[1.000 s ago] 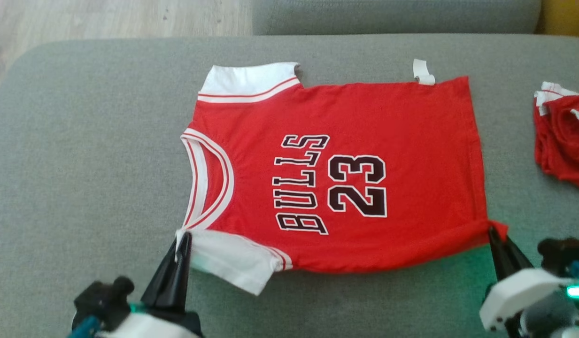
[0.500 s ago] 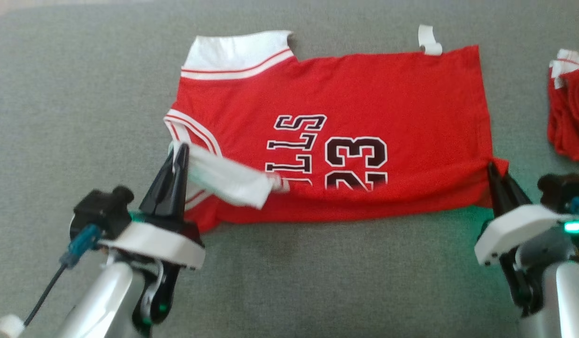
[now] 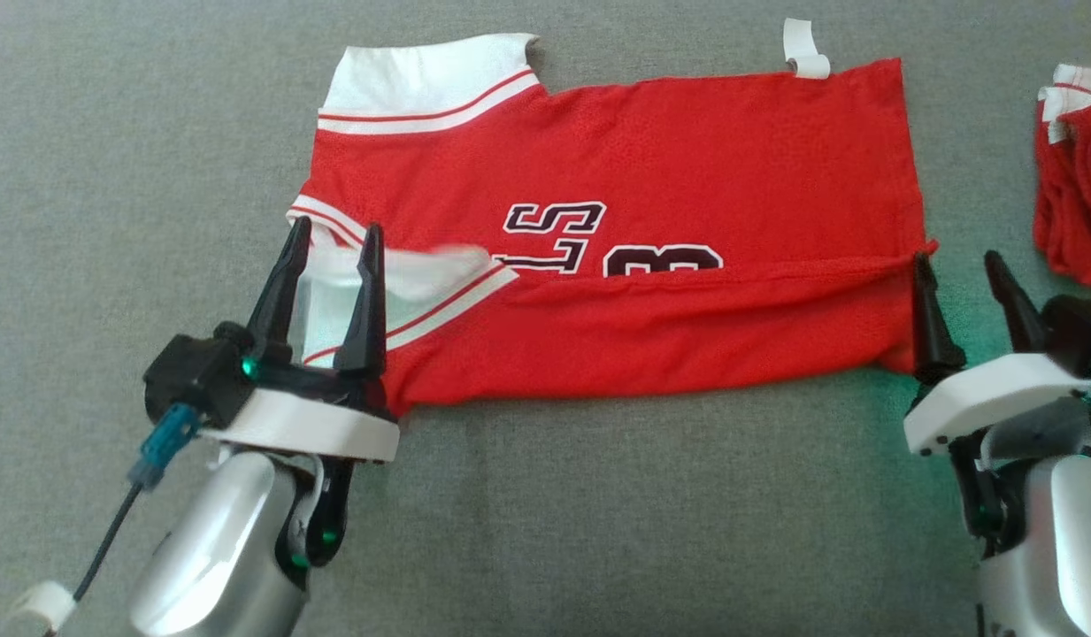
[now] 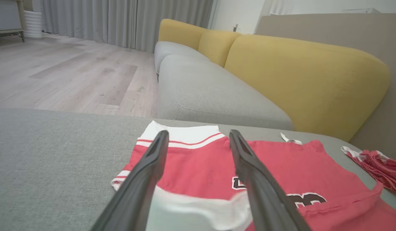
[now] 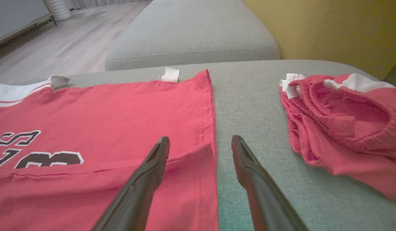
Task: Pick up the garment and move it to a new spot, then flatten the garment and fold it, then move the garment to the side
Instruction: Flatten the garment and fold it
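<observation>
The garment (image 3: 651, 150) is a red jersey with white sleeves and black lettering, lying flat on the grey cushion (image 3: 598, 513). Its near edge is folded up over the lower part of the print. My left gripper (image 3: 334, 228) stands open over the folded white sleeve (image 3: 421, 270), which lies loose between and under its fingers. In the left wrist view that gripper (image 4: 198, 132) points across the garment (image 4: 198, 160). My right gripper (image 3: 956, 258) is open at the garment's right hem corner. The right wrist view shows this gripper (image 5: 201, 138) straddling the hem edge of the garment (image 5: 120, 109), gripping nothing.
A second red-and-white cloth heap (image 3: 1076, 177) lies on the cushion just right of my right gripper, and is plain in the right wrist view (image 5: 345, 128). Beyond the cushion are another grey seat (image 4: 210, 93), a yellow backrest (image 4: 297, 77) and wooden floor (image 4: 72, 73).
Both grippers carried the garment's near edge up over the print, then opened and let it go. The fold now covers the lower lettering. The head camera also tilted down.
</observation>
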